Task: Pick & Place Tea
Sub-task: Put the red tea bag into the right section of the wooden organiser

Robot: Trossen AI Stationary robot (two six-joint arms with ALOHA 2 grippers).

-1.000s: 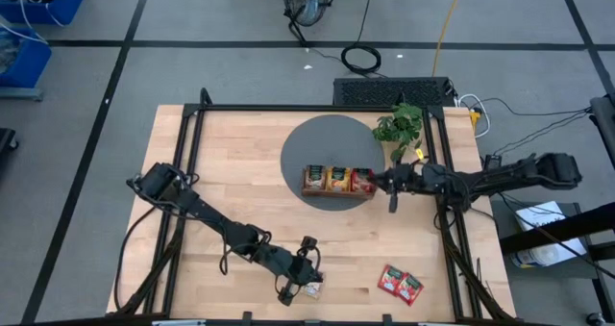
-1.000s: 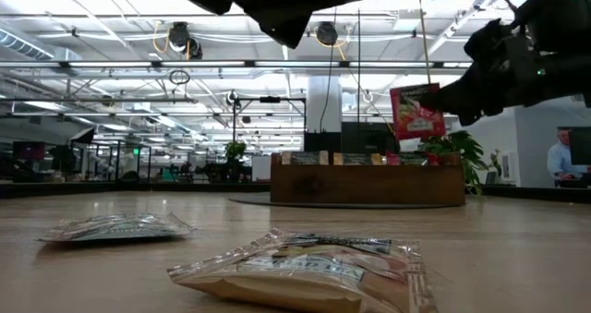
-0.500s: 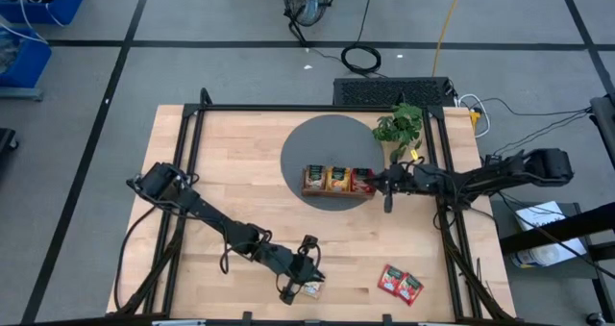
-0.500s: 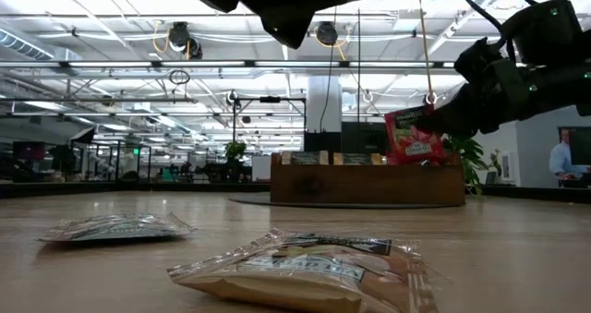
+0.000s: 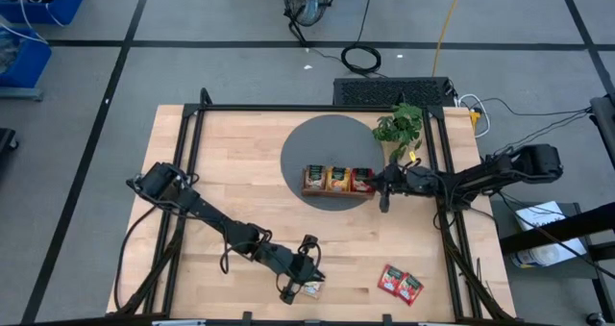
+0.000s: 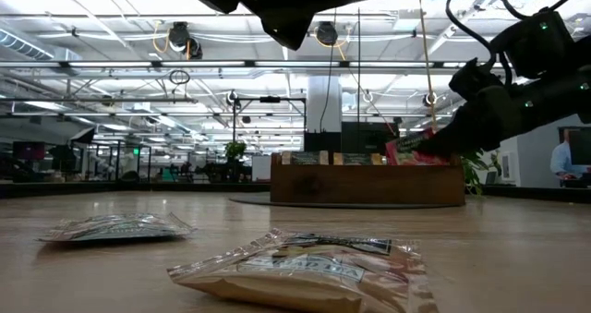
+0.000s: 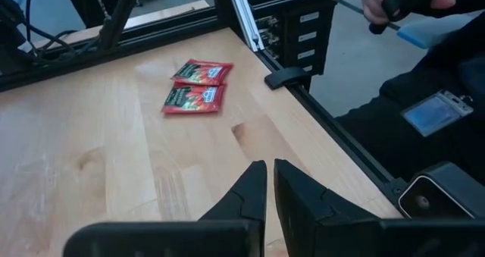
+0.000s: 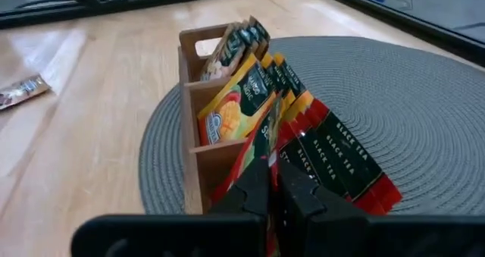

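A wooden tray with three compartments stands on a round grey mat, filled with tea sachets. My right gripper reaches in from the table's right, shut on a red tea sachet at the tray's right compartment. My left gripper hovers near the table's front edge, fingers almost together with nothing between them. A pale sachet lies flat on the wood just below it. Two red sachets lie flat at the front right. My right gripper pinches the red sachet between its two fingers at its upper edge. The fingers come from the table's right, slanting a little down. The sachet leans tilted, its lower part among the other red sachets in the tray's right compartment.
A green plant stands behind the tray at the mat's right. A second pale sachet lies on the wood near the front. Black frame rails run along the table's sides. A person sits beyond the table's edge.
My right gripper has gone down and slightly toward the tray, tipping further downward. The red sachet, held upright above the tray a second ago, has sunk and tilted over until its lower part is in the right compartment.
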